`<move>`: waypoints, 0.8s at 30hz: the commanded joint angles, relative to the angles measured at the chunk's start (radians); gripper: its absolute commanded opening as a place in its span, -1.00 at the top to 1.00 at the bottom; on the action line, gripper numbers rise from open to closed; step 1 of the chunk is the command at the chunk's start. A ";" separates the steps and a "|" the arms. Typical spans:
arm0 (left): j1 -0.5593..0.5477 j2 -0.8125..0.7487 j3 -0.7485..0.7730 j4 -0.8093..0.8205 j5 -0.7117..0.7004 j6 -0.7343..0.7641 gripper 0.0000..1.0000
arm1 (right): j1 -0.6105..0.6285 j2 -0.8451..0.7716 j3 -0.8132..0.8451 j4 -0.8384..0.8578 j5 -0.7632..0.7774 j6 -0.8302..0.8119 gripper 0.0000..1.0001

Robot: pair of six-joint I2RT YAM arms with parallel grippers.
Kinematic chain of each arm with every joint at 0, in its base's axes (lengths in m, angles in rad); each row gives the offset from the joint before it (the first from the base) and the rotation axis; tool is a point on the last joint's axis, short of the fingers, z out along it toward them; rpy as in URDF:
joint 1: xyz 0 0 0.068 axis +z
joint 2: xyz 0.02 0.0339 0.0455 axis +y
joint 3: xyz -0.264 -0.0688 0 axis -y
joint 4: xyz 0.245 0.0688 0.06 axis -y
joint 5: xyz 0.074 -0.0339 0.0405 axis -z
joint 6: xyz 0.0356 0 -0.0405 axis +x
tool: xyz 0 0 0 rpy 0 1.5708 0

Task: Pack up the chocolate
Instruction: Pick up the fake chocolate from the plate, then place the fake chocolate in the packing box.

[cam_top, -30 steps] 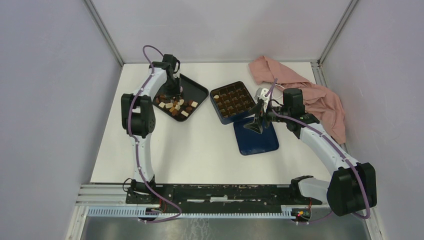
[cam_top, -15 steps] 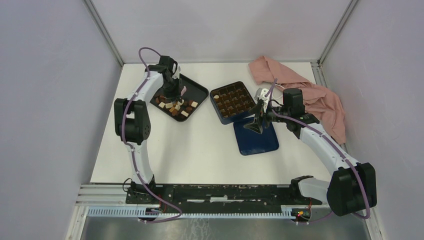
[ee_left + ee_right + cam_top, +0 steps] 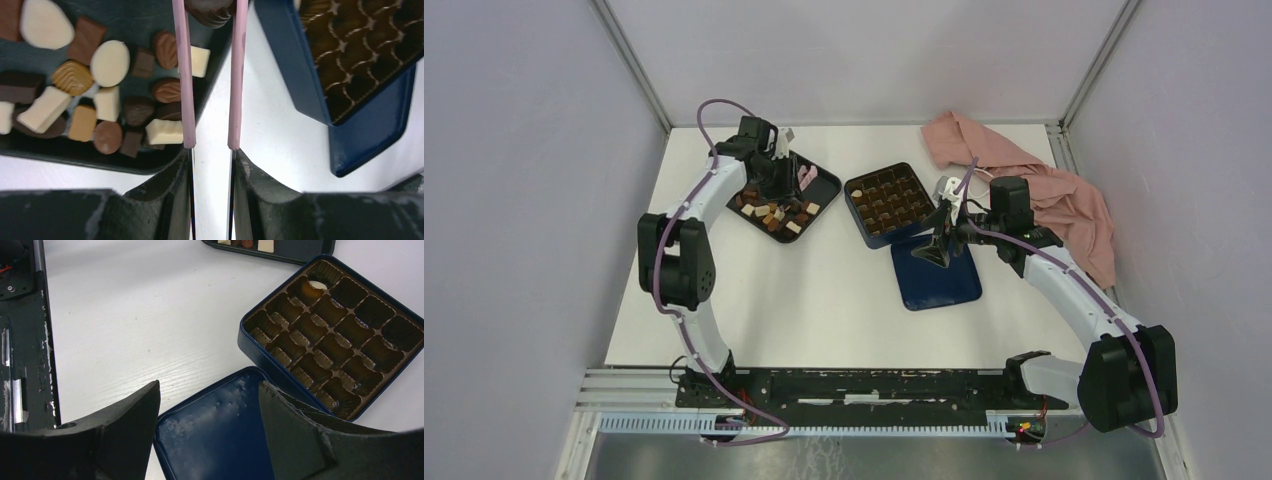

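Observation:
Several chocolate pieces (image 3: 110,62), dark, light brown and cream, lie in the black tray (image 3: 75,152); the top view shows the pile (image 3: 774,210) at the tray's (image 3: 824,183) left. My left gripper (image 3: 211,150) is shut on pink tongs (image 3: 186,75), and their tips pinch a dark chocolate (image 3: 210,12) above the tray's right edge. In the top view the left gripper (image 3: 786,180) hangs over the tray. The dark blue box (image 3: 890,203) holds one cream piece (image 3: 317,285). My right gripper (image 3: 207,387) stands open over the blue lid (image 3: 215,440), empty.
The blue lid (image 3: 936,272) lies flat just in front of the box (image 3: 250,347). A pink cloth (image 3: 1024,170) is bunched at the back right by the right arm. Grey walls close in the table on three sides.
The left arm's elbow has swung out to the left, and its gripper with the tongs has shifted right across the tray toward the box. The right arm has not moved.

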 commanded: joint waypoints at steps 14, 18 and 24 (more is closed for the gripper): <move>-0.244 -0.043 0.038 0.144 -0.027 -0.136 0.96 | 0.005 -0.003 0.047 0.011 0.018 -0.017 -0.55; -0.288 0.010 0.095 0.137 -0.082 -0.138 0.96 | 0.006 -0.002 0.047 0.011 0.018 -0.017 -0.55; -0.335 0.108 0.210 0.081 -0.154 -0.120 0.95 | 0.005 -0.004 0.047 0.008 0.018 -0.017 -0.56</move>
